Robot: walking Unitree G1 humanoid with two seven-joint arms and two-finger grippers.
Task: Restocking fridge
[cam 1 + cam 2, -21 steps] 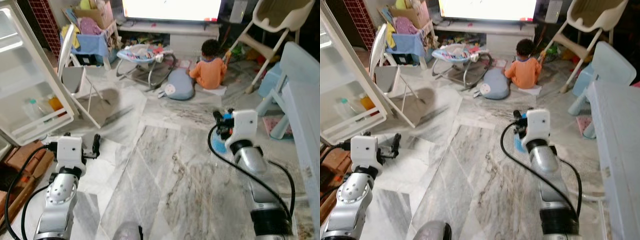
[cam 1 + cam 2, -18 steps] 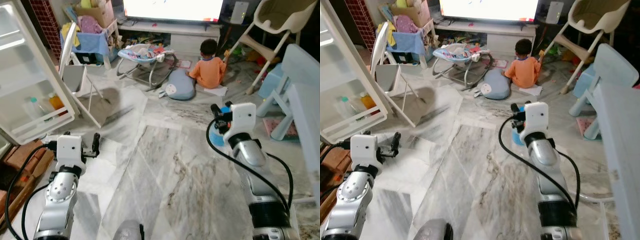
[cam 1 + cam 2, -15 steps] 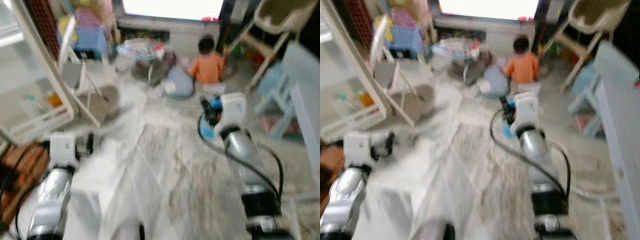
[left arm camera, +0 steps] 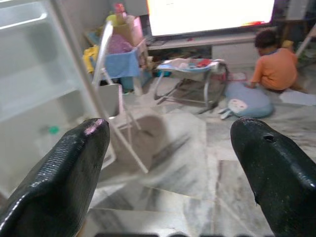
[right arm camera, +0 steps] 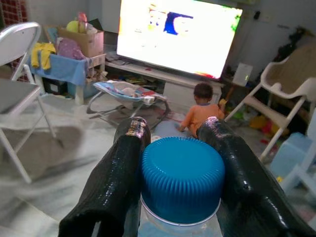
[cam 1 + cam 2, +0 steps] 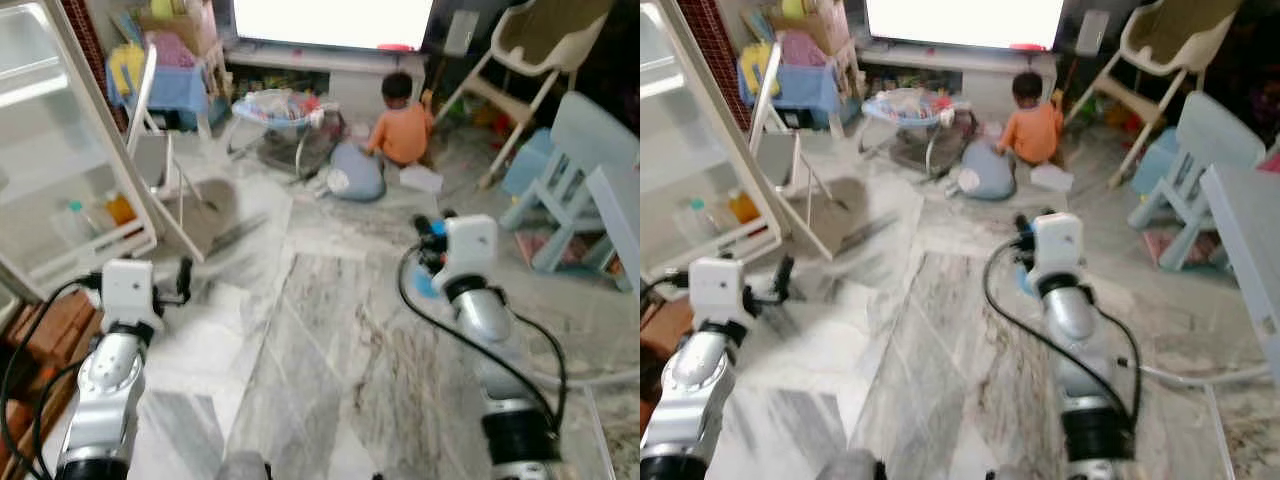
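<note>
Gripping a bottle by its neck, the right gripper (image 5: 180, 148) has its two black fingers (image 5: 116, 182) pressed against either side of the blue ribbed cap (image 5: 181, 177), with a little of the clear bottle (image 5: 180, 224) visible just under the cap. In the head views this gripper (image 6: 430, 240) sits right of centre, out in front of the silver right arm (image 6: 490, 330), with a patch of blue showing beside it.

The left gripper (image 4: 168, 163) is spread wide, its fingertips (image 4: 74, 163) at mid-height on either side of its wrist view and nothing between them. In the head views it (image 6: 183, 280) sits at the lower left, close to the foot of the open fridge door (image 6: 60, 150), which fills the upper left of the frame. A door shelf (image 6: 95, 240) holds several bottles, one of them orange (image 6: 121, 209).

A grey marble floor (image 6: 330, 360) covers the middle of the frame. A folding chair (image 6: 165, 160) stands just right of the fridge door. Toward the top centre are a baby bouncer (image 6: 280, 115), a blue-grey cushion (image 6: 358, 172) and a child in an orange top (image 6: 402, 125) sitting on the floor before a bright television (image 6: 330, 20). At the upper right stand a high chair (image 6: 540, 50) and a pale blue small chair (image 6: 585, 170).
</note>
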